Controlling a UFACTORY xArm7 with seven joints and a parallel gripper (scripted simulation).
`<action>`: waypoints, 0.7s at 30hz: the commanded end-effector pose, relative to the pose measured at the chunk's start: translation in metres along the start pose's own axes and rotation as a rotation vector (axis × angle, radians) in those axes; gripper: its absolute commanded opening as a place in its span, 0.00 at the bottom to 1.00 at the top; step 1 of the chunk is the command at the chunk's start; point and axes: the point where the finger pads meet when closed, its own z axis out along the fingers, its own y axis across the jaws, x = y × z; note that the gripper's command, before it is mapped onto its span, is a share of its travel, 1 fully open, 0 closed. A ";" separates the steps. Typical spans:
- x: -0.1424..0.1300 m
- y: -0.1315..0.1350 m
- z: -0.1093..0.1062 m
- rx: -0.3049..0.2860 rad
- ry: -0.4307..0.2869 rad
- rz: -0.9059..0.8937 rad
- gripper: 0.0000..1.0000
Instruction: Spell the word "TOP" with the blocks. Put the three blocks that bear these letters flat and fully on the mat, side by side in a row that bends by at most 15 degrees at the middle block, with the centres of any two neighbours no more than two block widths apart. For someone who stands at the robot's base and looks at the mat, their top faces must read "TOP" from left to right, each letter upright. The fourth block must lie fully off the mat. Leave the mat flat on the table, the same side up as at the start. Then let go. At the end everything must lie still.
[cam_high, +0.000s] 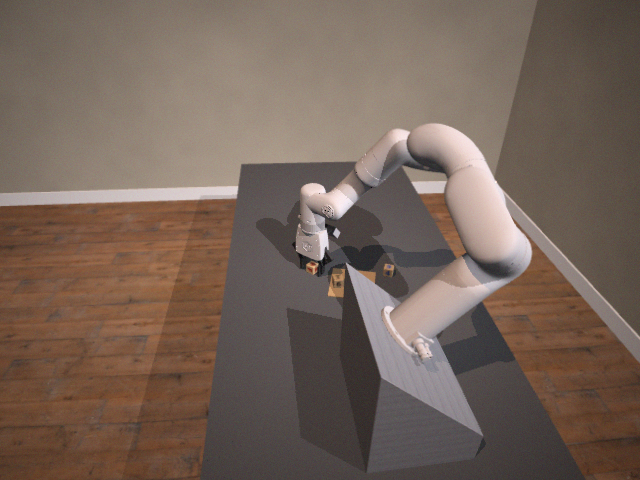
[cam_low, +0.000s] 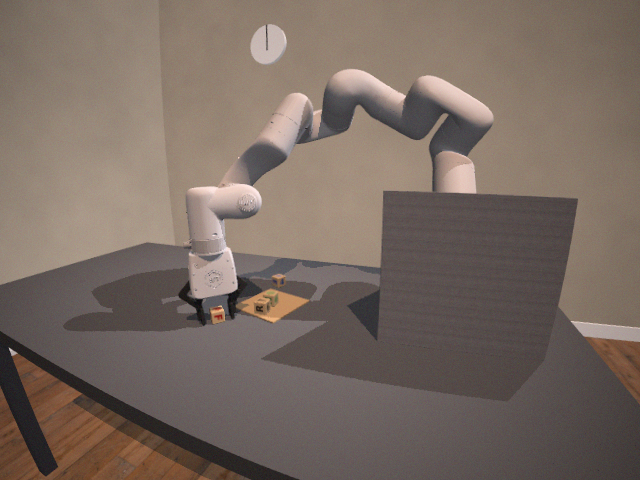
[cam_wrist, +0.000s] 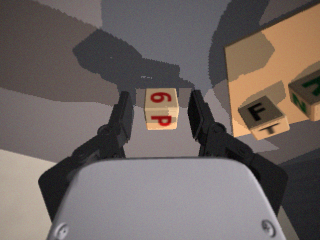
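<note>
A block with red letters (cam_high: 311, 268) (cam_low: 217, 314) (cam_wrist: 161, 109) stands on the table left of the mat, its lit P face seeming to be on top. My gripper (cam_high: 311, 269) (cam_low: 217, 318) (cam_wrist: 160, 101) is open and low, one finger on each side of this block, with gaps in the wrist view. On the mat (cam_high: 333, 293) (cam_low: 292, 304) (cam_wrist: 290, 42) stands a black-lettered block (cam_high: 337, 280) (cam_low: 262, 306) (cam_wrist: 263, 118) showing F and T. Beside it stands a green-lettered block (cam_low: 271, 297) (cam_wrist: 307, 95), partly cut off in the wrist view. A blue-lettered block (cam_high: 388, 269) (cam_low: 279, 280) lies off the mat.
The grey wedge-shaped base mount (cam_high: 423, 413) (cam_low: 473, 268) stands on the dark table (cam_high: 253, 361) (cam_low: 320, 403) and hides part of the mat in the top view. The two blocks on the mat are close to my gripper's right side. Arm shadows cross the table and mat.
</note>
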 end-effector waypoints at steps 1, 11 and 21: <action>0.000 -0.002 -0.002 0.005 0.001 0.000 0.69; 0.000 -0.002 -0.002 0.005 0.001 0.000 0.69; 0.000 -0.002 -0.002 0.005 0.001 0.000 0.47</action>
